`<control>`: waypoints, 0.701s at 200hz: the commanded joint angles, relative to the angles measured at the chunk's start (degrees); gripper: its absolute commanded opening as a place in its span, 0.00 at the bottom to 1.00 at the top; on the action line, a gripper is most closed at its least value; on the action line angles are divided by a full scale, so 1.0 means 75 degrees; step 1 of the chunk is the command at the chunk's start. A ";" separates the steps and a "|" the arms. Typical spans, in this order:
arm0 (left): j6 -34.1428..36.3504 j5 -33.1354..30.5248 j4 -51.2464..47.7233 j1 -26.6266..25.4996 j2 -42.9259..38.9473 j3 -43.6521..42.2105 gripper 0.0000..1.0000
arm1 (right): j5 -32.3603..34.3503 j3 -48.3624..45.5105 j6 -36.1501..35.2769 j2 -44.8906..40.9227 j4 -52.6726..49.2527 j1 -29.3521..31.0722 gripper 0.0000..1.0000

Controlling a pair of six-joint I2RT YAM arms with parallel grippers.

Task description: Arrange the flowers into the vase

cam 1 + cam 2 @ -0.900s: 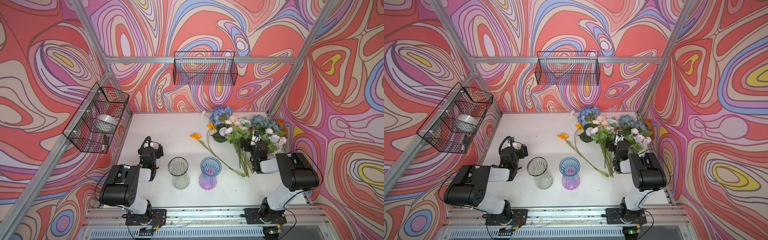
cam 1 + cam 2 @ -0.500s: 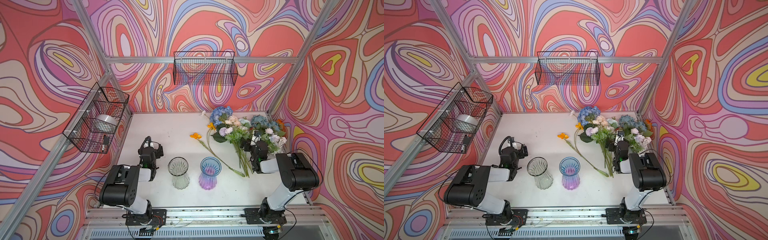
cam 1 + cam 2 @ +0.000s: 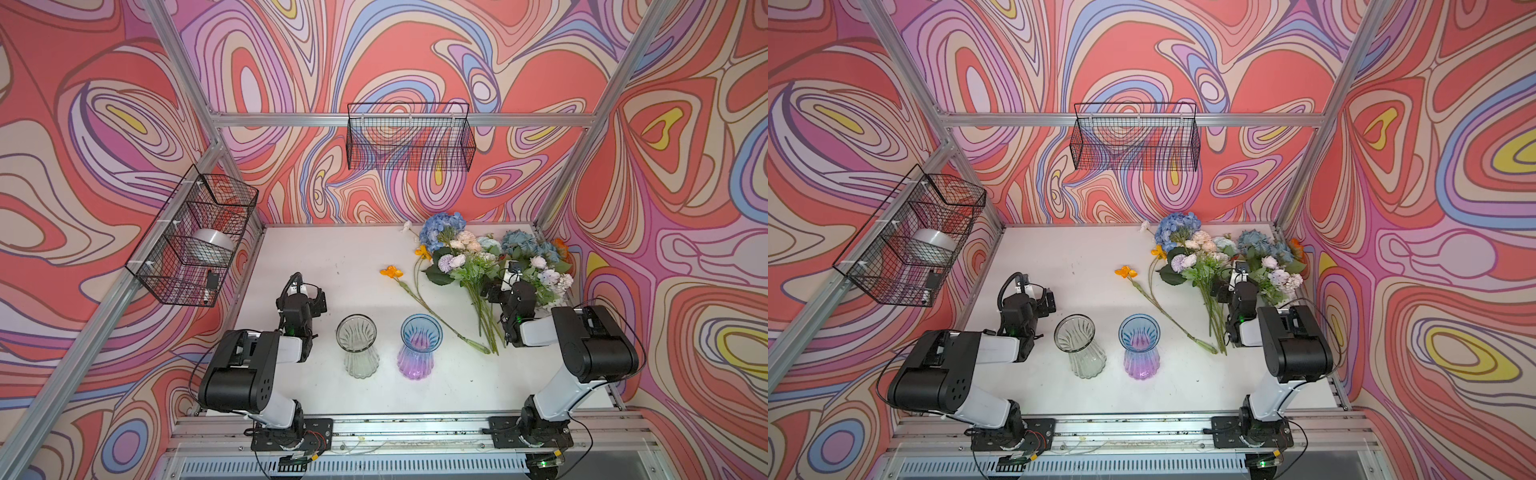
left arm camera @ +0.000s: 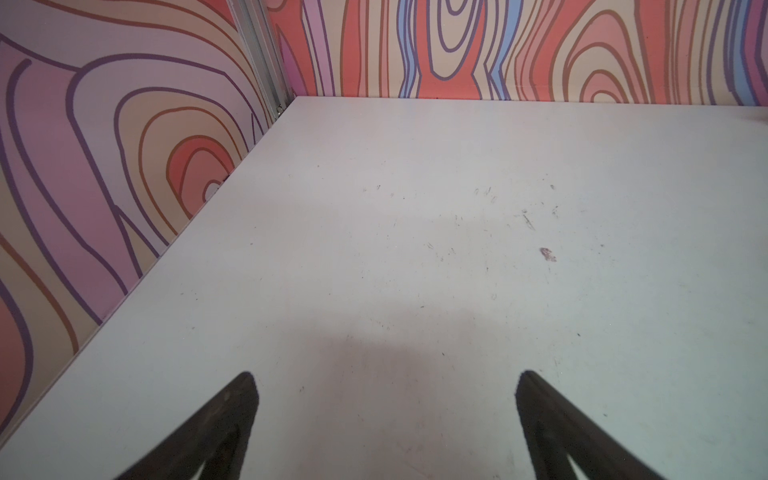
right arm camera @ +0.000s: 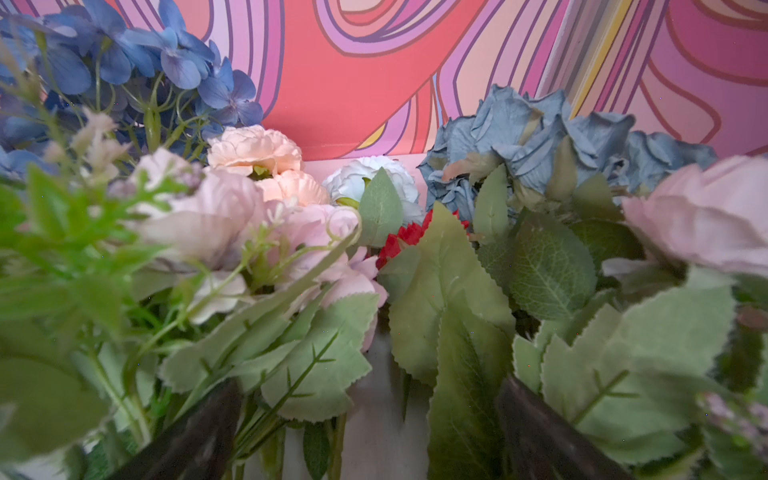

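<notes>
The flowers [image 3: 478, 257] [image 3: 1208, 259] lie in a heap at the table's back right: blue hydrangea [image 5: 178, 62], peach roses [image 5: 253, 149], teal roses [image 5: 536, 137] and a red bloom [image 5: 405, 237]. Two orange poppies [image 3: 391, 272] lie left of the heap. A clear glass vase [image 3: 359, 361] [image 3: 1084, 361] and a blue-to-purple vase [image 3: 415, 361] [image 3: 1140, 361] stand upright and empty near the front. My right gripper [image 3: 505, 284] [image 3: 1229, 286] [image 5: 370, 384] is open, low among the leaves and stems. My left gripper [image 3: 309, 294] [image 3: 1038, 297] [image 4: 384, 376] is open over bare table, left of the clear vase.
A black wire basket [image 3: 409, 141] hangs on the back wall. Another wire basket [image 3: 195, 237] on the left wall holds a silver roll. Patterned walls close in the white table [image 3: 332, 257] on three sides. An aluminium rail [image 3: 415, 428] runs along the front.
</notes>
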 commanded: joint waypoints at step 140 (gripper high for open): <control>-0.1282 -0.1183 -0.2533 -0.0202 -0.3651 0.0310 0.95 | -0.0243 0.3163 0.1605 -0.3097 -0.7616 0.0262 0.79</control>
